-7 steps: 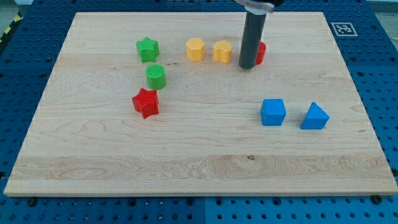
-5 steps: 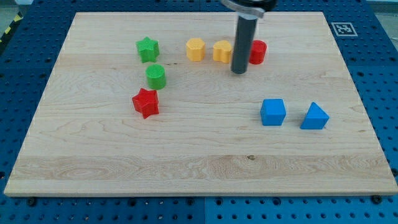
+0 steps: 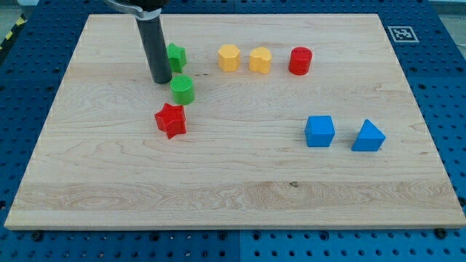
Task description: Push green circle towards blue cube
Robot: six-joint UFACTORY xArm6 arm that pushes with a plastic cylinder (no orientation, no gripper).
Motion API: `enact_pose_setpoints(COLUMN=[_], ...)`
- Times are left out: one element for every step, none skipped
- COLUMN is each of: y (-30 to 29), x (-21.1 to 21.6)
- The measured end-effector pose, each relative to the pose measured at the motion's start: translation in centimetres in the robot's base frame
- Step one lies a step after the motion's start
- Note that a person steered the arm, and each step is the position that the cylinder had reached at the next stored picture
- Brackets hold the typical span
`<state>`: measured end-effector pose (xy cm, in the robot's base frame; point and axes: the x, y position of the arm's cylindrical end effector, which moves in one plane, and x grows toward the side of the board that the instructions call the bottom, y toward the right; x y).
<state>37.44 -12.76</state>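
Observation:
The green circle [image 3: 183, 89] sits on the wooden board's left half, just above a red star [image 3: 171, 120]. The blue cube [image 3: 320, 131] is far to its right, on the board's right half. My tip [image 3: 162, 80] is just to the upper left of the green circle, very close to it, and the rod partly hides a green star [image 3: 175, 57] behind it.
A blue triangular block [image 3: 369, 136] lies right of the blue cube. Two yellow blocks [image 3: 229, 57] [image 3: 260, 60] and a red cylinder [image 3: 300, 61] stand in a row near the view's top. The board's edge [image 3: 233, 227] runs along the bottom.
My tip has swept left from beside the red cylinder, past the yellow blocks, to the upper left of the green circle. No block has moved.

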Motion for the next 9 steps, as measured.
enact_pose_setpoints(y=[0.4, 3.4, 5.9, 5.9, 5.9, 6.9, 8.5, 9.6, 11.4], x=[1.2, 1.3, 1.8, 4.0, 5.2, 6.0, 6.9, 8.6, 9.5])
